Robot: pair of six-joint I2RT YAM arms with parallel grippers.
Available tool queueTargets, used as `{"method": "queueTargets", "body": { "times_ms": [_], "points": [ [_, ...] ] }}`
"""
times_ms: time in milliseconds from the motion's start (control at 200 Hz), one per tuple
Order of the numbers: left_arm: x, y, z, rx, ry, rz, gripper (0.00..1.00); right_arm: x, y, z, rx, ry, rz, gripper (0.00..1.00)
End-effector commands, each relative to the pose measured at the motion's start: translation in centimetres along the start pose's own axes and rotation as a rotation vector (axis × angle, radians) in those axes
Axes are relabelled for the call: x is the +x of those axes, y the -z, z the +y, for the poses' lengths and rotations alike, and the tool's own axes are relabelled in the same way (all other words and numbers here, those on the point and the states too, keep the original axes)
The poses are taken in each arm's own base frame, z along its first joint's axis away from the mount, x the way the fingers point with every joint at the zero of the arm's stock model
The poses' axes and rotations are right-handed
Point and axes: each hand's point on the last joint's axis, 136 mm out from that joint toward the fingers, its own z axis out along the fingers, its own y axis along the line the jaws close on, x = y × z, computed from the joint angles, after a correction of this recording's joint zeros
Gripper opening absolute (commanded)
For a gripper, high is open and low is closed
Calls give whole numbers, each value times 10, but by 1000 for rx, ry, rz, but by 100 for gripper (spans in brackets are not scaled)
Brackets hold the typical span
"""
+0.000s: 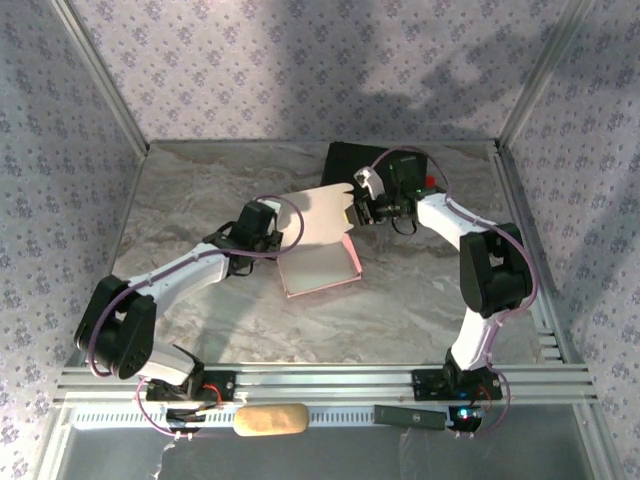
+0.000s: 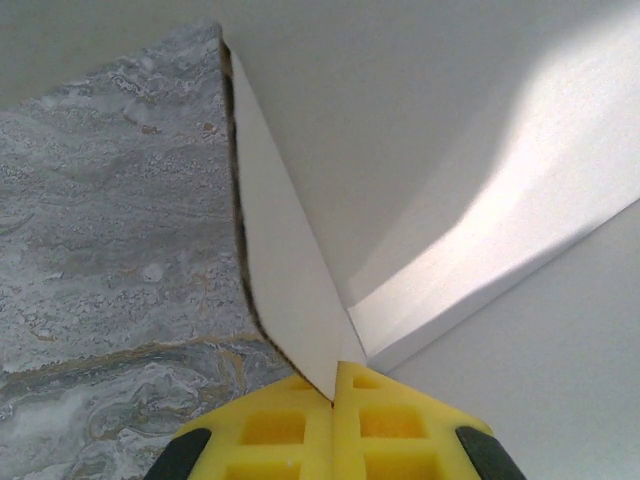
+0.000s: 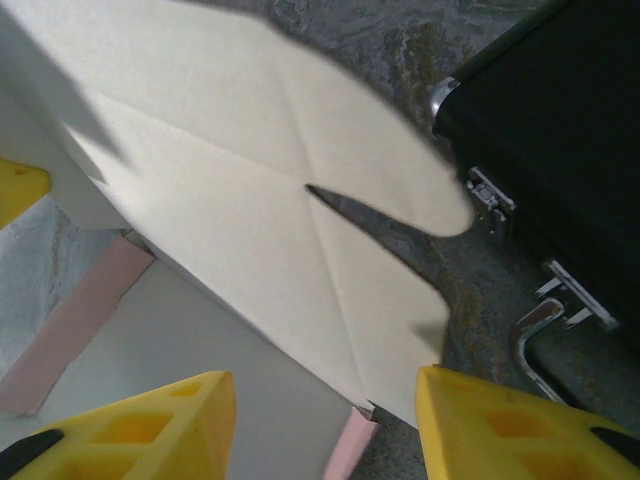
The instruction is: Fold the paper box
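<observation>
Paper box [image 1: 322, 268] sits mid-table [image 1: 200, 180], between the two arms and in front of the black case [image 1: 345, 160]. The pink base lies flat. One whitish raised panel [image 1: 325, 213] stands tilted up off the base's far edge.

Left gripper [image 1: 282, 238]: jaws closed flat on a thin whitish wall at the box's left end. In the left wrist view the card edge runs straight into the seam between the yellow pads [image 2: 270, 430].

Right gripper [image 1: 354, 210]: jaws apart, nothing clamped. In the right wrist view the raised panel lies just ahead of and above the fingers. Its lower right corner sits in the gap between them and seems to touch neither, though I can't be sure.

Key relation: the panel's long axis runs left-right across the table, from one gripper to the other. The slit and rounded tabs are at the right end, toward the black case and its metal handle [image 3: 530, 340]. So the right arm is the nearer one to the tab end, and the left is tied up as anchor.

My read: the next move is the right arm's, either closing on that corner or pushing the panel about its bottom crease. Risk: one tab tip lies near the case's latch and may snag.
</observation>
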Motion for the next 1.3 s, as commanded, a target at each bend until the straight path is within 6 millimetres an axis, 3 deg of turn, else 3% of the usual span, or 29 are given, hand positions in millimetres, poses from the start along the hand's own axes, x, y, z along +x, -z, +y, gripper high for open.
{"method": "queueTargets", "body": {
  "times_ms": [0,315,440,670,1064,1184,1294],
  "points": [
    [-8,-1,-2,15,-20,-1,0,0,-1,-3,-24,4,15,47],
    [-15,-1,-2,15,-25,-8,0,1,-7,-9,1,3,21,42],
    [-15,0,-2,16,-31,-6,0,-2,-1,-27,65,-17,-15,46],
    [-15,-2,1,21,-37,4,0,-4,3,-40,34,-58,-45,52],
    [-21,-6,3,25,-37,8,0,-9,-10,-13,-114,-23,-37,47],
    [-22,-8,3,26,-34,8,0,-6,-14,-11,-119,-27,-19,41],
    [-23,-9,3,21,-25,9,0,1,-19,-9,-98,-26,17,30]
  ]
}}
